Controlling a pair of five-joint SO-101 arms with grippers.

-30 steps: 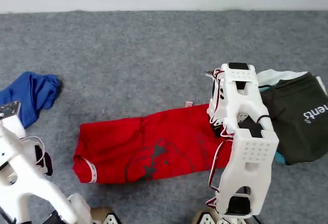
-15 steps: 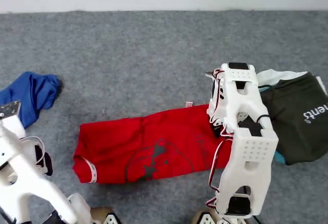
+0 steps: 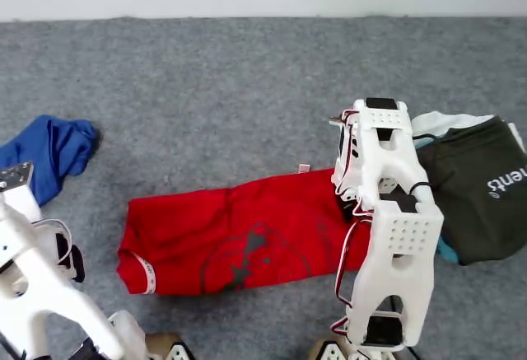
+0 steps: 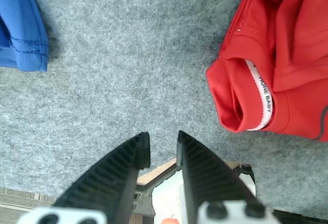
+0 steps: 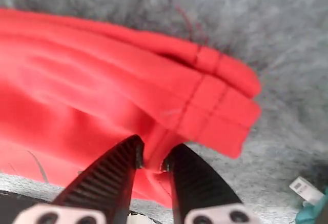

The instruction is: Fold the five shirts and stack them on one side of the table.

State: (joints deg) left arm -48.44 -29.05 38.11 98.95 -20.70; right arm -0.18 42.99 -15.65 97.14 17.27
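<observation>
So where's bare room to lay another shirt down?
Widest: the grey mat beyond the red shirt, up to the far edge. Smaller: the gap between the blue shirt and the red one. Crowded: the right side, where the right gripper pinches the red shirt beside the shirt stack.

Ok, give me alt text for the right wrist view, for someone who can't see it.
The right end effector pinches a fold of the red shirt between its two black fingers, near the shirt's hemmed edge. The shirt lies bunched on the grey table covering.
</observation>
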